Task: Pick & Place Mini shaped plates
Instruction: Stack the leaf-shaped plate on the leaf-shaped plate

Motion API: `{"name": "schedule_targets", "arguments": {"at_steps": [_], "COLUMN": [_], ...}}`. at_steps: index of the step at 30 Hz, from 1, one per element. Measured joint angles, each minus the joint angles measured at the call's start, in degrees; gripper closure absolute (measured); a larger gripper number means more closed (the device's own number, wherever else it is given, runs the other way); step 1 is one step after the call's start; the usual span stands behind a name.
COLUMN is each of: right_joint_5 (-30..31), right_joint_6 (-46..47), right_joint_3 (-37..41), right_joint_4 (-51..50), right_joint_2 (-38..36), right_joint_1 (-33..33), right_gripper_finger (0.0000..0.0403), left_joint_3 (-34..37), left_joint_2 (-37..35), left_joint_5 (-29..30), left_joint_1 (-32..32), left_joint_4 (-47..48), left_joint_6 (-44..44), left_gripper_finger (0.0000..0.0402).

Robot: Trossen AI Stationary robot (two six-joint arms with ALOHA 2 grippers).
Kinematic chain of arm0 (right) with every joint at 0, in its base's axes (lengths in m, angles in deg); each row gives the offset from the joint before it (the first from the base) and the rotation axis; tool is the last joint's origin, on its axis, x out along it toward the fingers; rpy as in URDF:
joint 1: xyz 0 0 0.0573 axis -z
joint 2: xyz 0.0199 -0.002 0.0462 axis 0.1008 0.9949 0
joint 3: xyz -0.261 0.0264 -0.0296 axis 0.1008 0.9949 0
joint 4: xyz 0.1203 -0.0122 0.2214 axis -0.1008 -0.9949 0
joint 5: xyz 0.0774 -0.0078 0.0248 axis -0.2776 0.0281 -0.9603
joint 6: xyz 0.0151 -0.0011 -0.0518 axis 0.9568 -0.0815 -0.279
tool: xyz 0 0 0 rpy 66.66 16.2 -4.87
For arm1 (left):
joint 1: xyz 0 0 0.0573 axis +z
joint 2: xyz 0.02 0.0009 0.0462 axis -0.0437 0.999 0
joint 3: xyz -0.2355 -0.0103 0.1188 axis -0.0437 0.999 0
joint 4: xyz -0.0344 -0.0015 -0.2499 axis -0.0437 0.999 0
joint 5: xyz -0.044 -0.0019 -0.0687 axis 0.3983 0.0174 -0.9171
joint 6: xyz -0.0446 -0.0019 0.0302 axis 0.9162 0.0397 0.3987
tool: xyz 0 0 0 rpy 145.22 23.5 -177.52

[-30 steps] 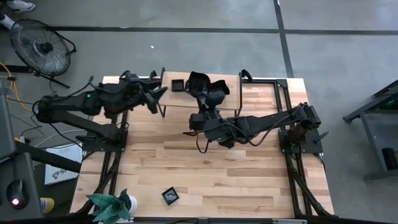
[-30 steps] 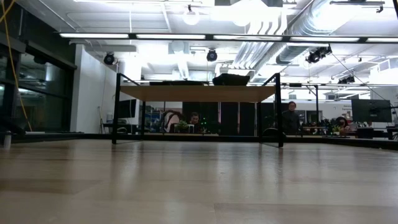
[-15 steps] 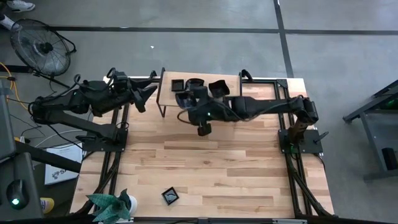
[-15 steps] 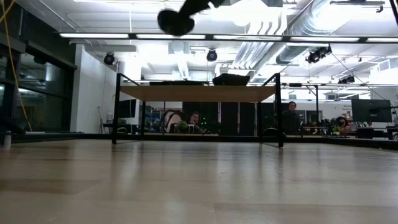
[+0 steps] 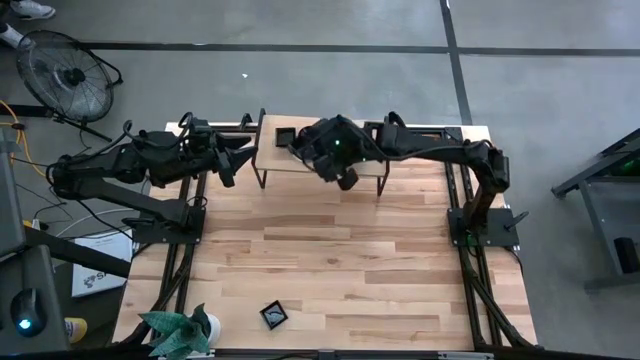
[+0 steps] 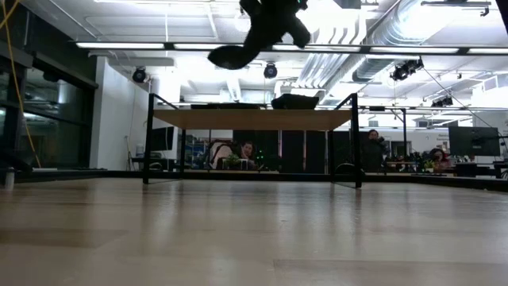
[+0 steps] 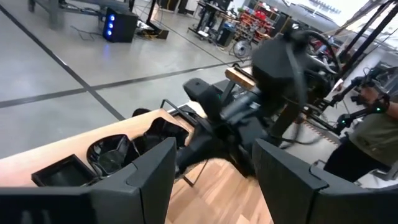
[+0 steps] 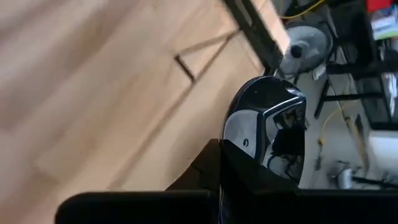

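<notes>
At the upper left of the high view the left gripper [image 5: 243, 157] hangs just off the left end of the small raised shelf [image 5: 270, 160], its fingers [image 7: 152, 171] half open with nothing between them. Its wrist view looks along that shelf at a square plate [image 7: 62, 172], a roundish plate [image 7: 109, 152] and a third dark plate [image 7: 163, 132] in a row. In the high view the square plate [image 5: 285, 134] sits at the shelf's left part, just left of the right gripper [image 5: 335, 160], which is over the shelf at upper centre. The right wrist view shows a glossy black plate [image 8: 264, 134] clamped between the right fingers, above bare wood. A lone plate [image 5: 273, 316] lies at lower centre left of the table [image 5: 400, 280], near the green plant [image 5: 180, 330].

Half a second ago the right gripper was higher; it has come down over the shelf. The left arm has barely shifted.
</notes>
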Motion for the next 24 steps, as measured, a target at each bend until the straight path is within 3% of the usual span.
{"name": "schedule_targets", "arguments": {"at_steps": [11, 24], "right_joint_5": [-5.2, -9.5], "right_joint_6": [-20.0, -32.6], "right_joint_3": [0.1, 0.1], "right_joint_4": [-2.5, -2.9], "right_joint_2": [0.0, 0.6], "right_joint_1": [7.0, 10.7], "right_gripper_finger": [0.0403, 0.0403], "left_joint_3": [0.0, 0.0], "left_joint_2": [0.0, 1.4], "left_joint_5": [-0.1, -0.1], "left_joint_1": [0.0, 0.0], "left_joint_4": [0.0, -0.7], "left_joint_6": [3.2, 4.8], "left_gripper_finger": [0.0192, 0.0192]}}
